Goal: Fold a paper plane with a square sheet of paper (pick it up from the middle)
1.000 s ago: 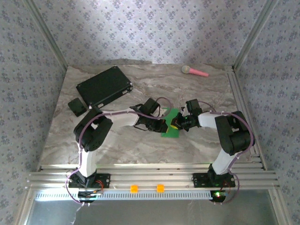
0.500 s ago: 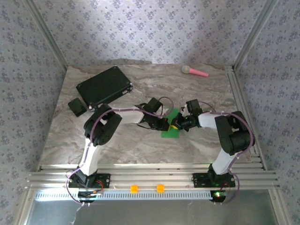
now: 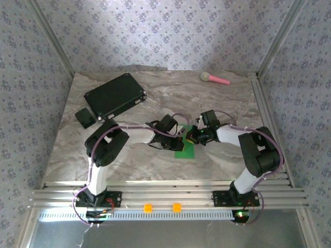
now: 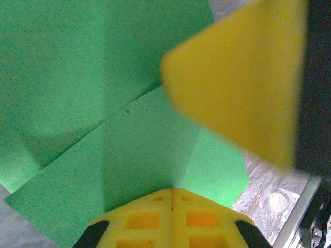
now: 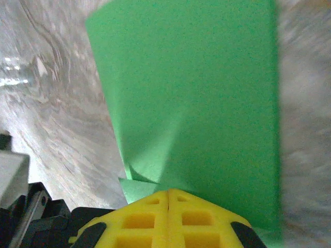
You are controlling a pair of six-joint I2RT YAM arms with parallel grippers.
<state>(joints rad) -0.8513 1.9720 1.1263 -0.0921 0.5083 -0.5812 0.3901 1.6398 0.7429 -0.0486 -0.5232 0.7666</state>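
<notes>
left pincer; right pincer | both pinch thin creased green paper

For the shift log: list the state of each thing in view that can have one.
green paper: creased, partly folded, pinched by both hands.
left hand: shut on the green paper.
right hand: shut on the green paper.
black case: closed, lying flat.
pink-handled toy: lying on its side.

No lettering, label, brand, number or sign is legible: the green paper is plain, and the black case, upper left, shows no readable marking.
</notes>
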